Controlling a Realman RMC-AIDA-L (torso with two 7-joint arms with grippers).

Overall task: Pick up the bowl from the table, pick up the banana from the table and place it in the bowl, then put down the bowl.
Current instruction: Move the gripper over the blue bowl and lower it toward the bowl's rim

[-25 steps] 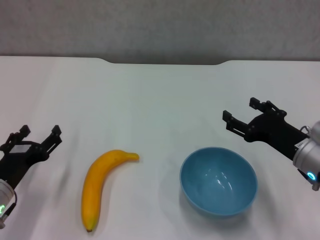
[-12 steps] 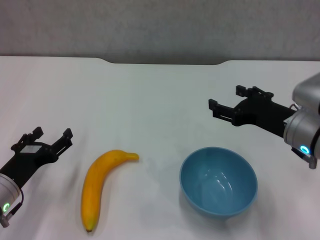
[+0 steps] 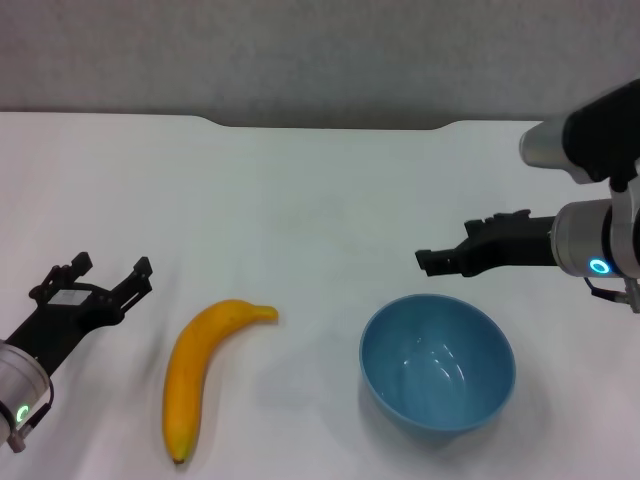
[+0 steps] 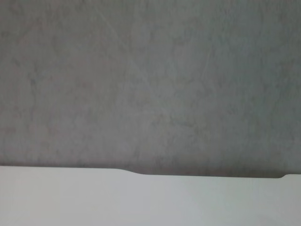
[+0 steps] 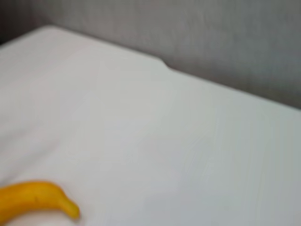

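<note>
The light blue bowl (image 3: 437, 362) stands upright and empty on the white table (image 3: 300, 200), front right. The yellow banana (image 3: 198, 370) lies front left of it, stem toward the bowl; its stem end also shows in the right wrist view (image 5: 33, 202). My right gripper (image 3: 440, 256) hovers just behind the bowl's far rim, turned side-on and pointing left, open and empty. My left gripper (image 3: 109, 267) is open and empty, left of the banana and apart from it. The left wrist view shows only the table's far edge (image 4: 141, 202) and the wall.
The table's far edge has a shallow notch (image 3: 330, 124) in front of a grey wall (image 3: 320, 50). Bare tabletop lies between the banana and the bowl and across the whole far half.
My right gripper has rolled onto its side and its arm has risen, its tips staying just behind the bowl's far rim. My left gripper has crept forward toward the banana. Banana and bowl have not moved.
</note>
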